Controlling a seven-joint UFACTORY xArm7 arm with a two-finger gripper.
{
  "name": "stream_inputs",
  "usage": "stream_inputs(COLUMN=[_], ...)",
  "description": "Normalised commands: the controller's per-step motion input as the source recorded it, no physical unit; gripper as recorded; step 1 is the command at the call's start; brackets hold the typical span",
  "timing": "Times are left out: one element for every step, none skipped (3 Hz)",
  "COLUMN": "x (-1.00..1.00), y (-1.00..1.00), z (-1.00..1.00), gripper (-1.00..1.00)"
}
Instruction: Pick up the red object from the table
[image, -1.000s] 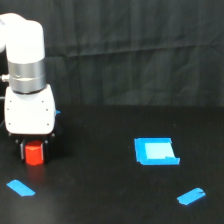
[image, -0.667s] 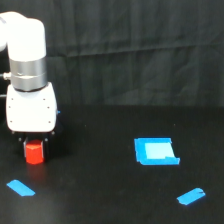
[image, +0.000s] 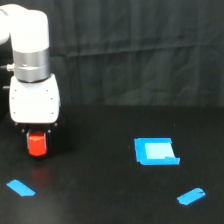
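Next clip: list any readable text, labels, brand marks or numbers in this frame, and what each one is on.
None can be read.
The white arm housing shows no legible logo or label.
The red object, under the gripper, is plain.
The blue square patch and the two blue tape strips on the table carry no print.

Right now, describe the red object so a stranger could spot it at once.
Find the white robot arm at the exterior view's left. Directly beneath its body, between the dark fingers, sits the red object: a small stubby block, the only red thing among flat blue pieces.
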Motion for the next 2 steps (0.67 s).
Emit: stream_inputs(x=[0.24, -0.01], y=[0.33, 0.17], z=[0.99, 1.0], gripper=[-1.0, -0.99])
